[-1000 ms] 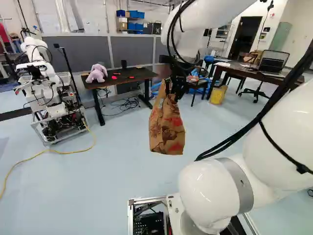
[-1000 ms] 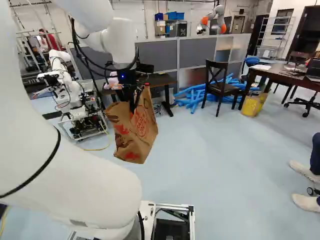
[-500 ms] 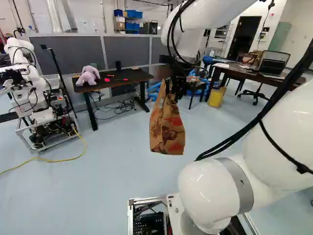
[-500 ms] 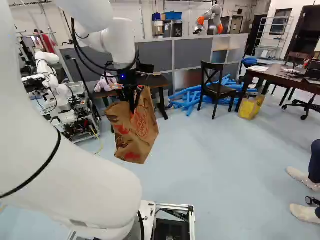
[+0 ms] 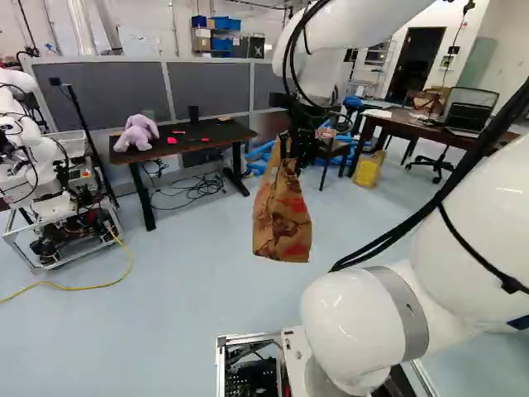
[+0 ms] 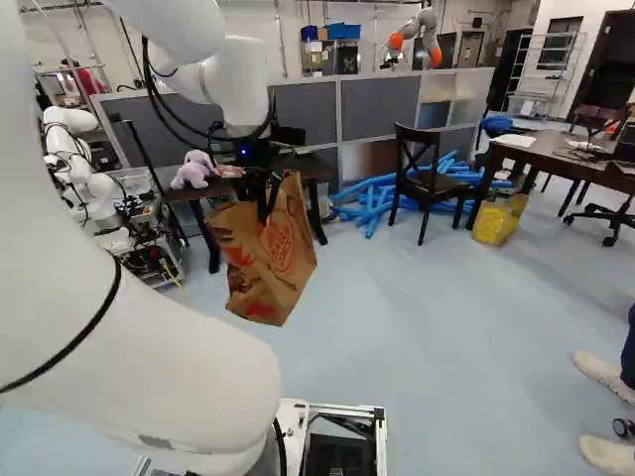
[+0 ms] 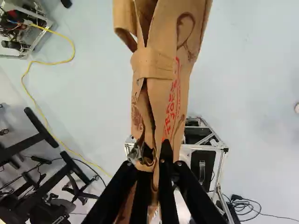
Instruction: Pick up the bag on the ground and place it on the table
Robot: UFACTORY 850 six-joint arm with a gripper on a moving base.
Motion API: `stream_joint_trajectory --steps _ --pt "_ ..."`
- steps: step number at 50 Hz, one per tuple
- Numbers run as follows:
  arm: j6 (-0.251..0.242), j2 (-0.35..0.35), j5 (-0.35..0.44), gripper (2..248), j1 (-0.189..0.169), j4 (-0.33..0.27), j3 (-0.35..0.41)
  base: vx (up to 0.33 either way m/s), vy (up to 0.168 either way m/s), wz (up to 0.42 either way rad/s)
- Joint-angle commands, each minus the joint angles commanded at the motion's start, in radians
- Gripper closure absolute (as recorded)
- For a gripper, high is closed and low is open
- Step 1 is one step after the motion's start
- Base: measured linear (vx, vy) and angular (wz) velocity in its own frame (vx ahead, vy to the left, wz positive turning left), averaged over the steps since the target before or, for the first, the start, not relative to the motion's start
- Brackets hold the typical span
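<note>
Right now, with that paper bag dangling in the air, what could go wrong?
The bag hangs by its top from the pincer, so it might tear or slip. Moving over the table, it could snag the edge or knock the purple plush toy. My base might catch the yellow cable on the floor if it drives that way.

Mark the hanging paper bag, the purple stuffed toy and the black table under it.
Paper bag (image 5: 282, 217): left base view, middle of its side.
Stuffed toy (image 5: 137, 134): left base view, on its body.
Black table (image 5: 227, 132): left base view, bare part of its top.
</note>
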Motion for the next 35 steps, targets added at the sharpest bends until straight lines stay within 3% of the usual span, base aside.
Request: stream_joint_trajectory --steps 35 --pt "0.0 0.0 0.0 227 0.0 0.0 0.0 0.231 -0.066 0.203"
